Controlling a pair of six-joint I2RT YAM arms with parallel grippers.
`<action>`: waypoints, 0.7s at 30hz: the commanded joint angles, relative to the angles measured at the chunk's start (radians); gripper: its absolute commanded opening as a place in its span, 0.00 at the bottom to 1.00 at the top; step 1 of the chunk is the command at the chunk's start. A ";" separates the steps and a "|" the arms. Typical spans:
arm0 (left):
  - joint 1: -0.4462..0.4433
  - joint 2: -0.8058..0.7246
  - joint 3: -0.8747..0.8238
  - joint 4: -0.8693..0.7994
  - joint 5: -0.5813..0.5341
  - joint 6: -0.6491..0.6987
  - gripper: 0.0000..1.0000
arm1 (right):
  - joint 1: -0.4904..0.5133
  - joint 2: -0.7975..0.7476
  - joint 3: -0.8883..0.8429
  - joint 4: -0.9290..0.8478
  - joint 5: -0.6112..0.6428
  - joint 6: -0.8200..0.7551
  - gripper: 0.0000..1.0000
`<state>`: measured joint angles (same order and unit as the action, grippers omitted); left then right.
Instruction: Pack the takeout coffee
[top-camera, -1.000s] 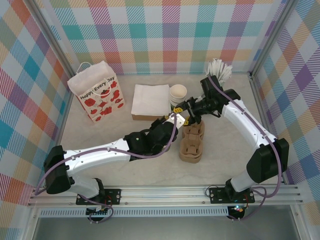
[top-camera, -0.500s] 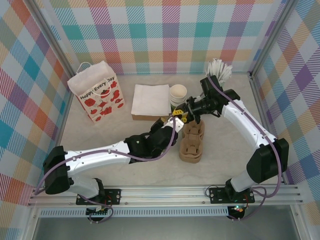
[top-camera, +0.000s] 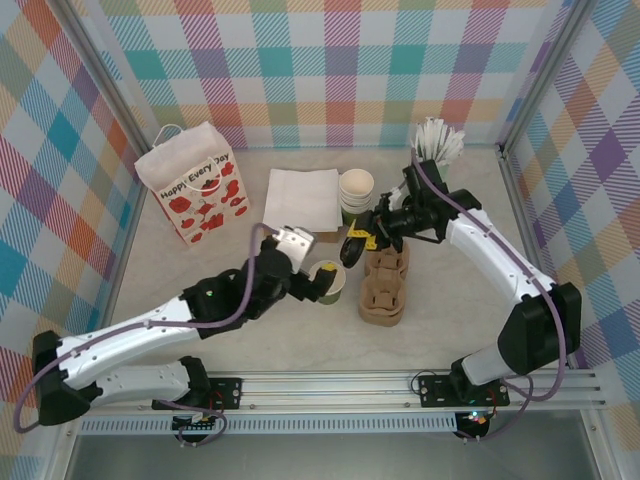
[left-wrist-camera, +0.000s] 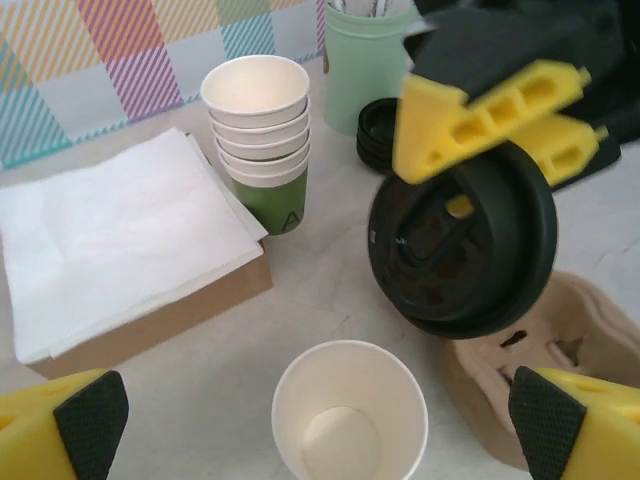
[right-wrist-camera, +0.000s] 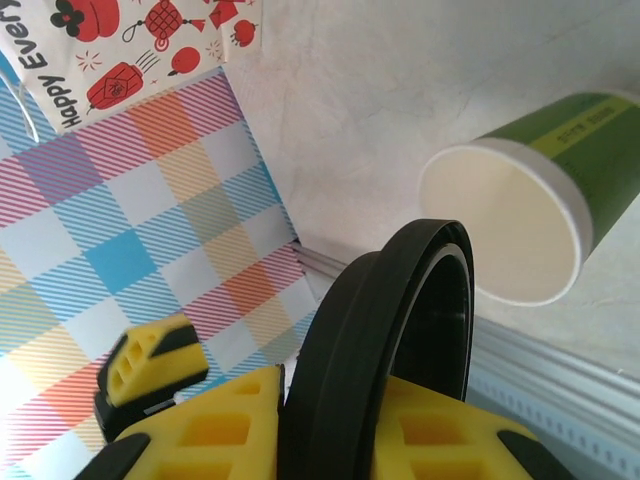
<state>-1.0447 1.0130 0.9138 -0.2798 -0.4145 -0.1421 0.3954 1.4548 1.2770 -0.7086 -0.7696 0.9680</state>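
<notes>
- Your left gripper (left-wrist-camera: 317, 425) has sprung wide open, empty; the takeout coffee (top-camera: 329, 279) stands free, just left of the carrier (top-camera: 385, 292).
- Your right gripper (top-camera: 366, 237) pinches the lid (left-wrist-camera: 462, 245) nearby: capping looks next.

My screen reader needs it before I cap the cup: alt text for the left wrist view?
An empty paper cup stands upright between the fingertips of the open left hand, with the right hand holding a black lid tilted beyond it. Behind: a stack of cups, white napkins, a green tumbler.
</notes>
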 joint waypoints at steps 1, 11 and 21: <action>0.071 -0.047 -0.043 0.060 0.180 -0.192 1.00 | 0.003 -0.060 -0.050 0.102 0.026 -0.107 0.16; 0.152 0.012 -0.076 0.280 0.445 -0.439 1.00 | 0.002 -0.120 -0.154 0.278 -0.011 -0.155 0.16; 0.152 0.113 -0.082 0.394 0.502 -0.534 0.99 | 0.005 -0.135 -0.162 0.305 -0.096 -0.132 0.16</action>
<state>-0.8997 1.1126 0.8402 0.0418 0.0479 -0.6266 0.3954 1.3499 1.1252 -0.4408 -0.8104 0.8478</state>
